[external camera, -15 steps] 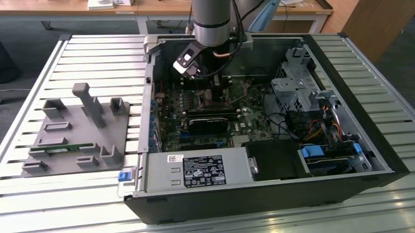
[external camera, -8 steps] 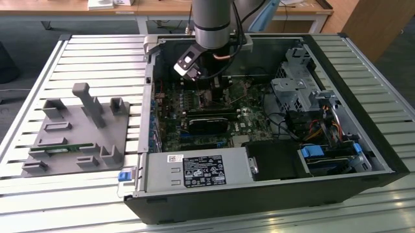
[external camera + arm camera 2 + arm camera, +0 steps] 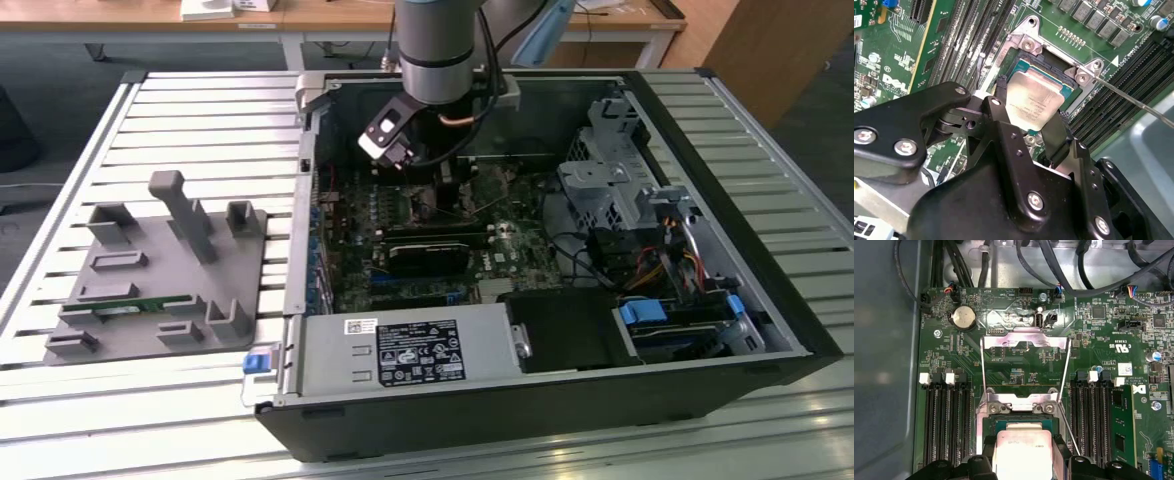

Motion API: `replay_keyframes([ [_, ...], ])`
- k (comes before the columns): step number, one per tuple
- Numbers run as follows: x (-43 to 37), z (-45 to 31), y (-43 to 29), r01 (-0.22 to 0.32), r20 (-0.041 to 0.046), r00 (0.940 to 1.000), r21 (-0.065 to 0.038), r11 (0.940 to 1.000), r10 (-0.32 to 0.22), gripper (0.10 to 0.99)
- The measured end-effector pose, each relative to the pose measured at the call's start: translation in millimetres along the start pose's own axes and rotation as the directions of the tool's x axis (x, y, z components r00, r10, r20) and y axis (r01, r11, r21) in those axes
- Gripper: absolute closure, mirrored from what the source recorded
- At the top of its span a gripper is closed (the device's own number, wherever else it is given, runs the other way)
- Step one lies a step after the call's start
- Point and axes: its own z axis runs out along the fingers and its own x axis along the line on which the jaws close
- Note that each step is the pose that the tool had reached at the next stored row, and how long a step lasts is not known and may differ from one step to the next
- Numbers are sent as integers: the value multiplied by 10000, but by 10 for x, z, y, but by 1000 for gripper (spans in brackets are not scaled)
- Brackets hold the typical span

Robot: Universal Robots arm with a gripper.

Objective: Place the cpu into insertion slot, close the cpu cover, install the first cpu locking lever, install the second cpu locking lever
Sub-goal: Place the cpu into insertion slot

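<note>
ok, claw [image 3: 1031,107] is down inside the pc case [image 3: 507,412], upper middle of the exterior view. fingers part-closed, pinching the cpu [image 3: 1023,450] by 2 edges. cpu is right over the insertion slot [image 3: 1050,64], can't tell if seated. cpu cover [image 3: 1026,337] flipped up, open.
</note>
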Motion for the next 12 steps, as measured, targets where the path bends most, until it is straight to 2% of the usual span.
replay_keyframes([
  [12,1,59,-6,1,3,10000,10,10000,-1,557],
])
